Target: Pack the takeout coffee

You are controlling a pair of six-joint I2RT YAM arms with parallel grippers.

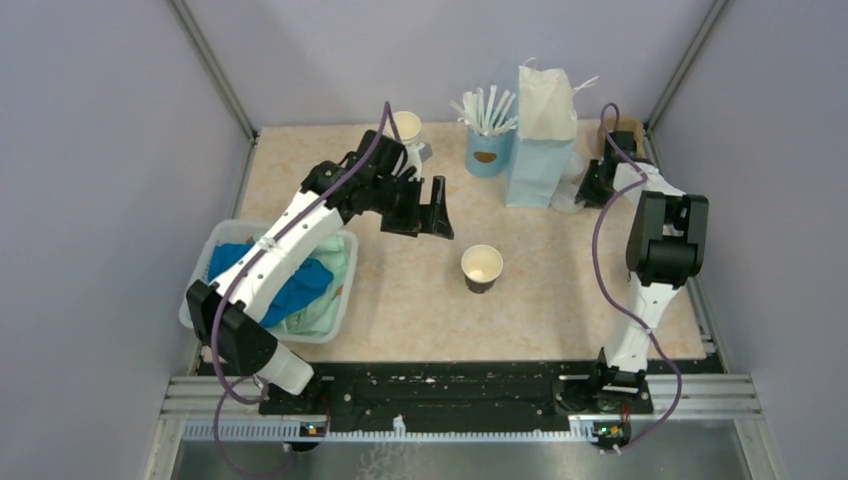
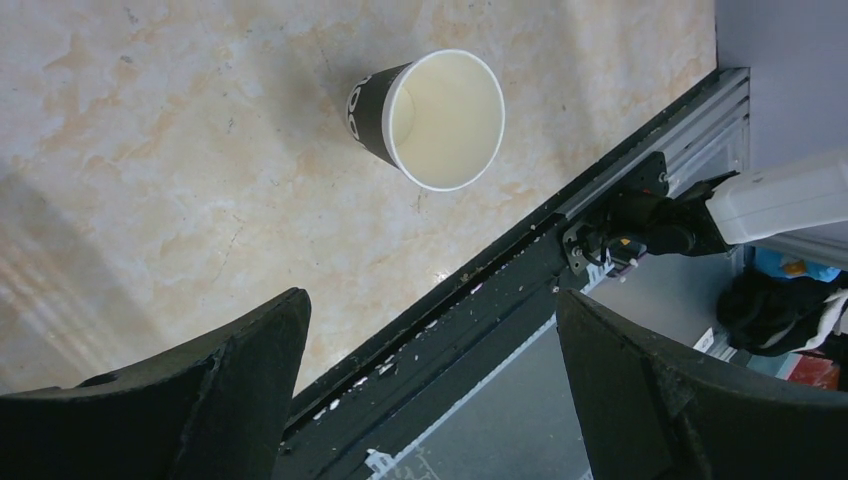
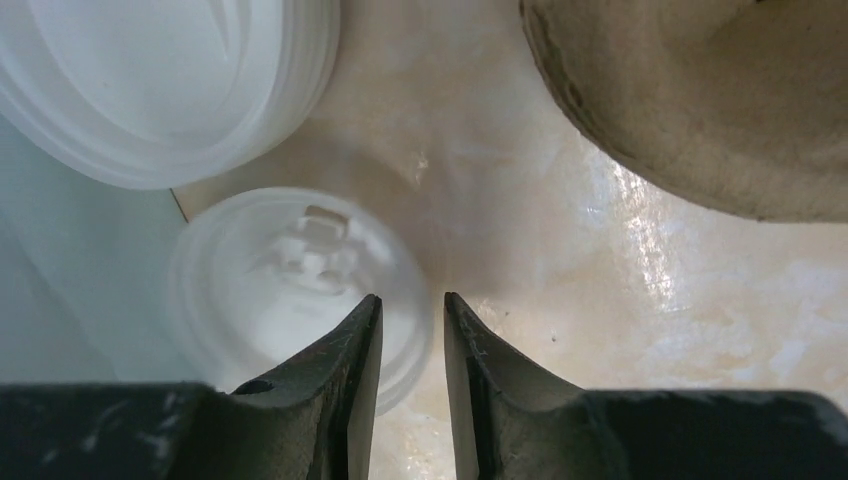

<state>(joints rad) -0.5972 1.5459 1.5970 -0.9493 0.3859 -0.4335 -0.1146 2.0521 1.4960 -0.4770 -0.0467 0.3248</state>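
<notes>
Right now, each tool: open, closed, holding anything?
Left tool: wide open, holding nothing.
Right tool: jaws nearly together at the rim of a white lid; whether it grips cannot be told.

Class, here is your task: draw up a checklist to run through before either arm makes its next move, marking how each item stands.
1. The left claw stands wide open: ok.
2. The lidless cup is upright and untouched: ok.
3. The right claw straddles the rim of the loose lid: ok.
4. The right claw is actually gripping that lid: cannot tell.
5. The lid stack is clear of the right claw: ok.
6. The paper bag stands upright: ok.
</notes>
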